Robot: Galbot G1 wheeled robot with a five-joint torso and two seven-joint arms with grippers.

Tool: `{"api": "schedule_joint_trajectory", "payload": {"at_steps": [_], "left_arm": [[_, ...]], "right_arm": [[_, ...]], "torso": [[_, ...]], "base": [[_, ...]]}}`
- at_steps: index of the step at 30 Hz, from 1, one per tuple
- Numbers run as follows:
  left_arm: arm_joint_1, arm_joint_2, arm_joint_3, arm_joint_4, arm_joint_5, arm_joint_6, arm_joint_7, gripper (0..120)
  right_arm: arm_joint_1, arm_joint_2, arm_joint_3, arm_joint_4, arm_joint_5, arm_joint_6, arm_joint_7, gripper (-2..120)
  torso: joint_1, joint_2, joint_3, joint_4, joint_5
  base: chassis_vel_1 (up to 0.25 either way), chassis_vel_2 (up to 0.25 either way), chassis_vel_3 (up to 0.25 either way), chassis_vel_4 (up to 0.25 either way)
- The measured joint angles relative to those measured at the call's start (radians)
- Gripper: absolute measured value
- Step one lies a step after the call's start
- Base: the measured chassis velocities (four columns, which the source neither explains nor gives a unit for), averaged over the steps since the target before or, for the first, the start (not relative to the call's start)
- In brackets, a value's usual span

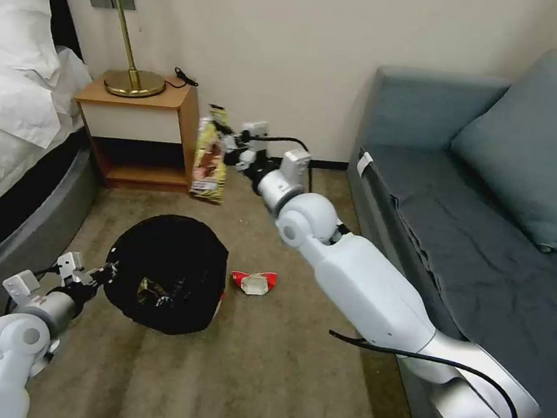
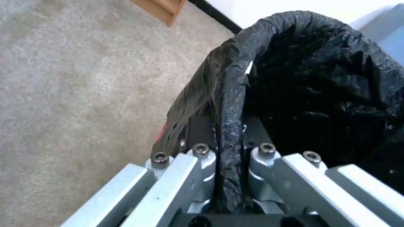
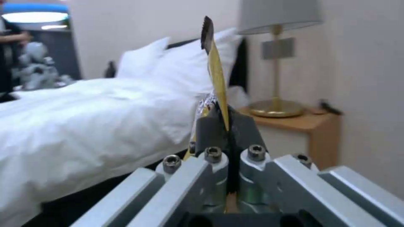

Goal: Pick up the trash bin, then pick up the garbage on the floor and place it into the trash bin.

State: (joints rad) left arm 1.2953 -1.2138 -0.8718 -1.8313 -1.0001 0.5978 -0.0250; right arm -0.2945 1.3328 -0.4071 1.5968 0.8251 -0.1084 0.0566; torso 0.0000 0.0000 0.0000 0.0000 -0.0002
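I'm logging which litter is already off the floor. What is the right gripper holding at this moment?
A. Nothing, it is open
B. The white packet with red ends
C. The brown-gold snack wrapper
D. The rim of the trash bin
C: the right gripper is shut on the brown-gold snack wrapper, which hangs from it above the carpet, while the white packet with red ends lies on the floor beside the trash bin.

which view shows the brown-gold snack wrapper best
The head view: the brown-gold snack wrapper hangs full length from the right gripper, near the wooden nightstand. In the right wrist view it appears edge-on, a thin strip pinched between the fingers.
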Motion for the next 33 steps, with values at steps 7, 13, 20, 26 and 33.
{"api": "schedule_joint_trajectory", "payload": {"at_steps": [7,13,20,26,33], "left_arm": [[0.002,-0.001,-0.004,-0.017,-0.001,0.018,-0.036,4],[0.021,-0.008,-0.006,-0.046,-0.01,0.028,-0.045,4],[0.033,-0.017,-0.01,-0.054,-0.022,0.028,-0.046,4],[0.039,-0.016,-0.015,-0.065,-0.04,0.029,-0.045,4],[0.041,-0.013,-0.022,-0.071,-0.055,0.03,-0.046,4]], "right_arm": [[-0.05,0.011,-0.066,0.046,-0.023,-0.001,-0.01,0],[-0.107,0.011,-0.101,0.037,-0.076,0.008,-0.025,0],[-0.162,0.009,-0.11,0.016,-0.119,0.01,-0.026,0],[-0.189,0.003,-0.111,0.01,-0.146,0.011,-0.029,23],[-0.195,-0.001,-0.107,0.011,-0.17,0.01,-0.035,51]], "torso": [[0.0,0.0,0.0,0.0,0.0001],[0.0,0.0,0.0,0.0,0.0002],[0.0,0.0,0.0,0.0,0.0001],[0.0,0.0,0.0,0.0,0.0002],[0.0,0.0,0.0,0.0,0.0002]], "base": [[0.0,0.0,0.0,0.0],[0.0,0.0,0.0,0.0],[0.0,0.0,0.0,0.0],[0.0,0.0,0.0,0.0],[0.0,0.0,0.0,0.0]]}}
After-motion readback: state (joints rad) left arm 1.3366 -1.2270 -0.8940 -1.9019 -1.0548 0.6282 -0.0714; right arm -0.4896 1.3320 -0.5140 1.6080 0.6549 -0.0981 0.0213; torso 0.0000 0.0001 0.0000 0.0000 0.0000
